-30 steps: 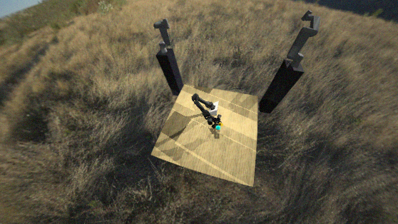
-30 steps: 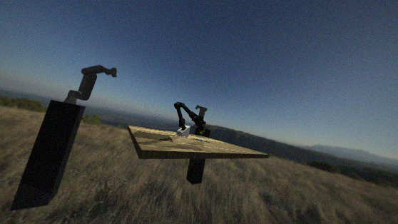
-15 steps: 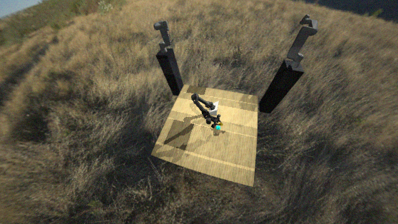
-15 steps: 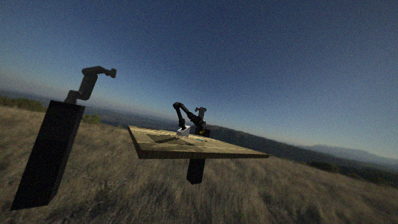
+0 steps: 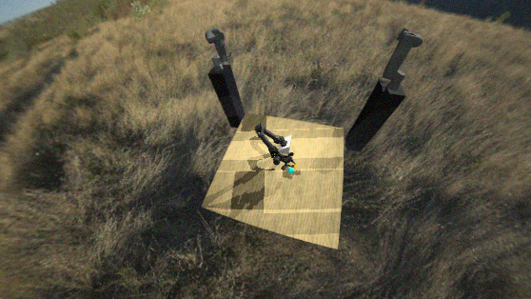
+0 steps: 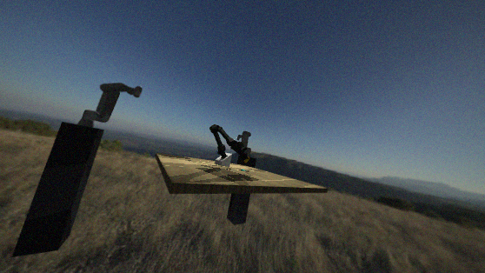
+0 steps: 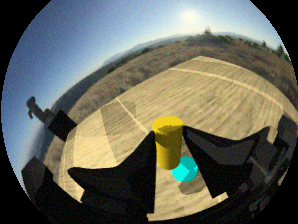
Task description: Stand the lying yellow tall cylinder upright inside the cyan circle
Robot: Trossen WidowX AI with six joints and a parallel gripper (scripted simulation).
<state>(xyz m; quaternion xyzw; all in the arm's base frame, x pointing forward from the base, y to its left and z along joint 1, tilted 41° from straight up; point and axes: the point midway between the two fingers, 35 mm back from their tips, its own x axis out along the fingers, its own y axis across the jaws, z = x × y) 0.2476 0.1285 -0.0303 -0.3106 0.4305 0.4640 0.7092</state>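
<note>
The yellow tall cylinder (image 7: 168,145) (image 5: 294,166) (image 6: 246,161) is held between the fingers, near upright in the wrist view, with its top end facing up. My gripper (image 7: 168,131) is shut on it. In the exterior view the cylinder shows above the table top. The cyan circle (image 7: 185,170) (image 5: 291,170) (image 6: 244,169) lies on the table, just beyond the lower end of the cylinder and a little to its right in the wrist view. The cylinder's lower end partly overlaps the circle's edge there. Whether it touches the table cannot be told.
The wooden table (image 5: 304,195) (image 6: 204,188) carries the arm's white base (image 5: 286,144) (image 6: 223,160). Two dark pedestals (image 5: 376,114) (image 5: 227,95) with other grey arms stand beyond the table's edges. Shadows of the arm fall across the table.
</note>
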